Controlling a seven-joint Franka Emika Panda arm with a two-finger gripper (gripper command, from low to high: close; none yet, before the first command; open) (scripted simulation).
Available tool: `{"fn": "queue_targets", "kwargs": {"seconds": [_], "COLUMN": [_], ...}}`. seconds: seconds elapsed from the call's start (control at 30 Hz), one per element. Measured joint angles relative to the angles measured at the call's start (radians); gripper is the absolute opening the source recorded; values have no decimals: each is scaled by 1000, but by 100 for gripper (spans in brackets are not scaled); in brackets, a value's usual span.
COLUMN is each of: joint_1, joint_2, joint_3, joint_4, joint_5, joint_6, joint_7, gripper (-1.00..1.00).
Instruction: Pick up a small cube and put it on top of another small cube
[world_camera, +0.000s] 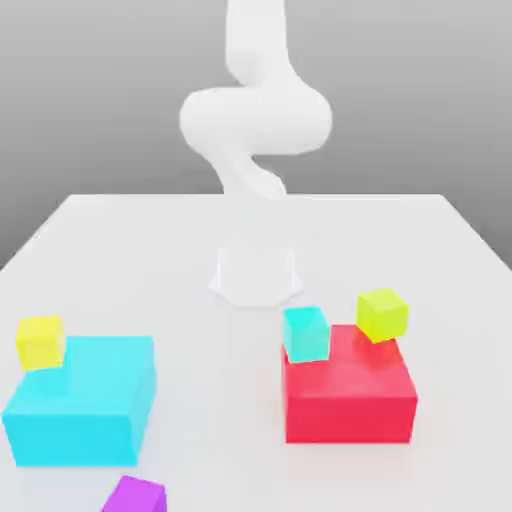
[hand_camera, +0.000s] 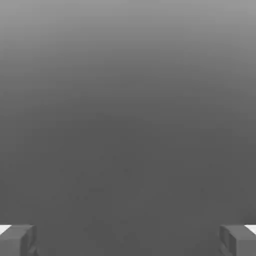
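**Ana:** Since the small purple cube (world_camera: 134, 496) sits at the very front edge of the counter (world_camera: 250, 440), partly cut off in the exterior view, that is where I would begin. Is anything touching it?

**Ben:** Nothing that I can see. It lies just in front of the big cyan block (world_camera: 80, 405), apart from it. A small yellow cube (world_camera: 40, 341) perches on that block's far corner, toward the exterior view's left.

**Ana:** And the jaws?

**Ben:** In the hand view the gripper (hand_camera: 128, 240) stands spread as wide as it goes, one fingertip (hand_camera: 17, 240) at each side, with nothing between them.

**Ana:** Then the reach should come straight down over the purple cube, jaws squared to two opposite faces, keeping clear of the cyan block behind it.

**Ben:** Agreed. The target, the small lime cube (world_camera: 382, 314), rests tilted on the far corner of the big red block (world_camera: 348, 395), toward the exterior view's right. A small cyan cube (world_camera: 306, 333) leans at the red block's other far corner. I would judge a tilted perch a poor base, so the release must be gentle and centred.

**Ana:** And farther back?

**Ben:** The counter is plain, pale and matte. The white arm (world_camera: 255, 120) rises from its base (world_camera: 256, 275) mid-counter, against a bare grey backdrop.
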Motion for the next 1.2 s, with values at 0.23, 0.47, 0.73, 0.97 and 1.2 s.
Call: {"fn": "queue_targets", "kwargs": {"seconds": [0.23,0.47,0.73,0.97,1.2], "joint_1": [-13,-30,-76,-109,-136], "joint_2": [260,513,804,1057,1222], "joint_3": [-41,-79,-100,-112,-82], "joint_4": [3,5,8,13,44], "joint_5": [15,39,72,92,124], "joint_6": [77,151,236,318,438], "joint_7": [-6,-18,-36,-46,-69], "gripper": [0,0,0,0,-100]}}
